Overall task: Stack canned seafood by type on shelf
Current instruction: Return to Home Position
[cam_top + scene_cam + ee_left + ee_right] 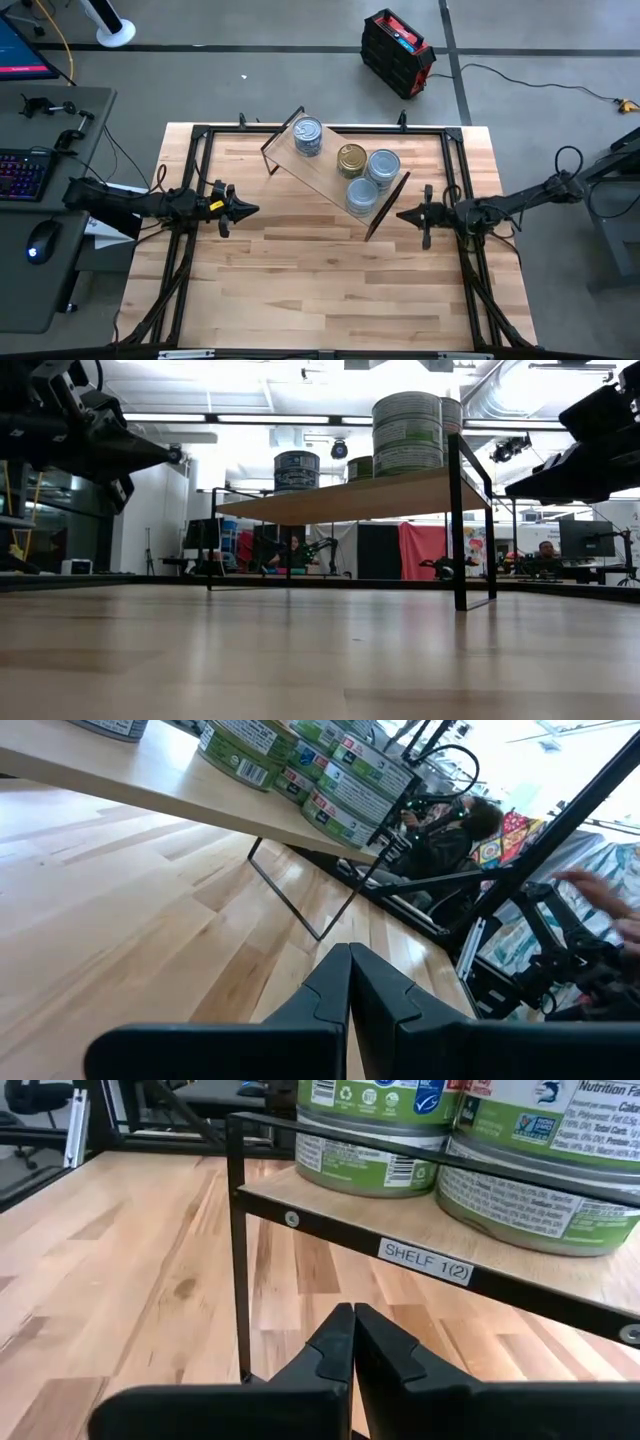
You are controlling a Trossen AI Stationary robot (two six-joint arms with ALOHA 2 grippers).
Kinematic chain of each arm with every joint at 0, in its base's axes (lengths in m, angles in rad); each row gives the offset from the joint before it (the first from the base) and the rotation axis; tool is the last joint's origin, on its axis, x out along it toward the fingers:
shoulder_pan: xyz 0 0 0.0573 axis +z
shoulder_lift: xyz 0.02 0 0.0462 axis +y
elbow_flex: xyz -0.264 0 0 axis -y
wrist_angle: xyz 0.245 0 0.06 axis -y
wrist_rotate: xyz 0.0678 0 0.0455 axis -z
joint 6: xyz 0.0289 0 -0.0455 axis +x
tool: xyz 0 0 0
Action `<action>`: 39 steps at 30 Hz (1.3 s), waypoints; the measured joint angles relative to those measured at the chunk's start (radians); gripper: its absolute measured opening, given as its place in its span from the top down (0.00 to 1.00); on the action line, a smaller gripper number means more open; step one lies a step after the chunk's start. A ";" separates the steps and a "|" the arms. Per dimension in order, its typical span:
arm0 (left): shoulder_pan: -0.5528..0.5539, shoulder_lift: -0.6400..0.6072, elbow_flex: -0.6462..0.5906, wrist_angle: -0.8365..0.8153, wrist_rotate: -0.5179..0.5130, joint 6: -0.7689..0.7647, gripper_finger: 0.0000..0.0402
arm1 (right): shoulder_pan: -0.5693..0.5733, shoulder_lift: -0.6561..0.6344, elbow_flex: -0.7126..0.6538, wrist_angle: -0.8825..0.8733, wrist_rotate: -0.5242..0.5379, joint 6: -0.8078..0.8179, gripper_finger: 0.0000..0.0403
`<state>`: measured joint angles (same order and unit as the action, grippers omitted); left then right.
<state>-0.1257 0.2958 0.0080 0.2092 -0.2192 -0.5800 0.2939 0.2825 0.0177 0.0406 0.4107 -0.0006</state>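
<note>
The shelf (325, 170), a light-wood board on thin black legs, stands slantwise on the far middle of the table. On it are stacks of canned seafood: a silver-blue-topped stack (307, 136) at its far left end, a gold-topped one (351, 159), and two more silver-blue-topped stacks (384, 166) (362, 197) at its right end. My left gripper (255, 210) is shut and level, left of the shelf, holding nothing. My right gripper (400, 213) is shut, just right of the shelf's near right end (420, 1260), apart from it.
Black frame rails (205, 150) run along the table's left, far and right sides. A desk with a keyboard (20, 172) and mouse stands left of the table. Bare plank table top (320, 280) lies near of the shelf. A black-red case (398, 52) sits on the floor beyond.
</note>
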 joint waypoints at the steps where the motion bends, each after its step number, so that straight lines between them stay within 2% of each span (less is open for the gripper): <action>1: 0.000 0.000 0.000 0.000 0.000 0.000 1.00 | 0.000 0.000 0.000 0.000 0.000 0.000 1.00; 5: 0.000 0.000 0.000 0.000 0.000 0.000 1.00 | 0.000 -0.050 0.000 -0.001 -0.009 0.000 1.00; 7: 0.000 0.000 0.000 0.000 0.000 -0.001 1.00 | -0.040 -0.109 0.001 0.002 -0.063 0.022 1.00; 10: 0.000 0.000 0.000 0.000 0.000 -0.002 1.00 | -0.125 -0.207 0.002 -0.026 -0.228 0.118 1.00; 12: 0.000 0.000 0.000 0.000 0.000 -0.002 1.00 | -0.183 -0.278 0.002 -0.040 -0.359 0.250 1.00; 16: 0.000 0.000 0.000 0.001 0.000 -0.002 1.00 | -0.262 -0.282 0.000 -0.033 -0.531 0.471 1.00; 20: 0.000 0.000 -0.001 0.001 0.000 -0.002 1.00 | -0.298 -0.282 0.000 -0.032 -0.539 0.568 1.00; 39: 0.000 0.000 -0.001 -0.003 0.000 0.000 1.00 | -0.300 -0.283 0.000 -0.030 -0.527 0.570 1.00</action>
<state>-0.1257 0.2962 0.0074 0.2058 -0.2188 -0.5804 -0.0059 -0.0002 0.0177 0.0109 -0.1165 0.5690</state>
